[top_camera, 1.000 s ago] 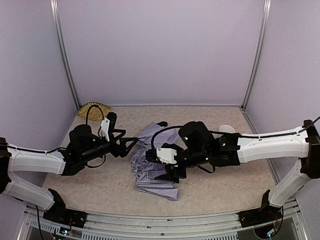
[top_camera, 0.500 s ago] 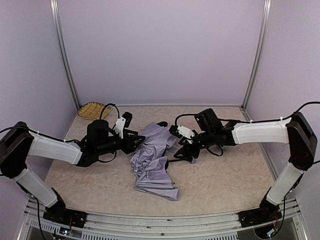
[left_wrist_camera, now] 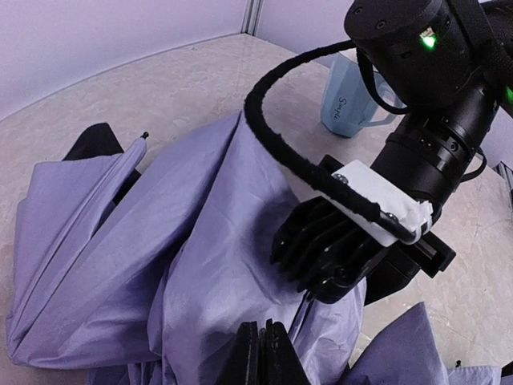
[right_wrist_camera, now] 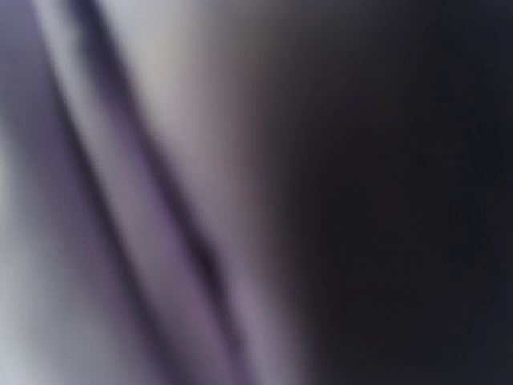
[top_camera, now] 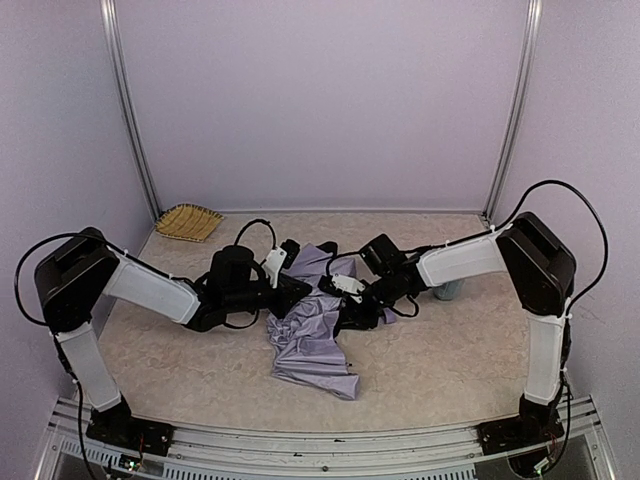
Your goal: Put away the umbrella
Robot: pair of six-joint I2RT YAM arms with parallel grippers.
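The umbrella [top_camera: 310,340] lies collapsed in the middle of the table, its lavender fabric crumpled in loose folds and some black showing at its far edge. My left gripper [top_camera: 298,291] comes in from the left, and in the left wrist view its fingers [left_wrist_camera: 247,357] are pressed together on a fold of the umbrella fabric [left_wrist_camera: 192,241]. My right gripper [top_camera: 352,312] comes in from the right and digs into the fabric; its black ribbed fingers [left_wrist_camera: 321,241] hide the gap between them. A thin black rod [left_wrist_camera: 303,309] runs out from under them. The right wrist view is only a blur of lavender and black.
A light-blue cup [top_camera: 447,291] stands just behind the right forearm, also visible as the cup [left_wrist_camera: 349,100] in the left wrist view. A woven basket [top_camera: 190,220] sits at the back left corner. Lilac walls enclose the table on three sides.
Both arms have stretched out over the table and met at the umbrella. The left gripper has gone from open to shut on the fabric. The right gripper has narrowed.
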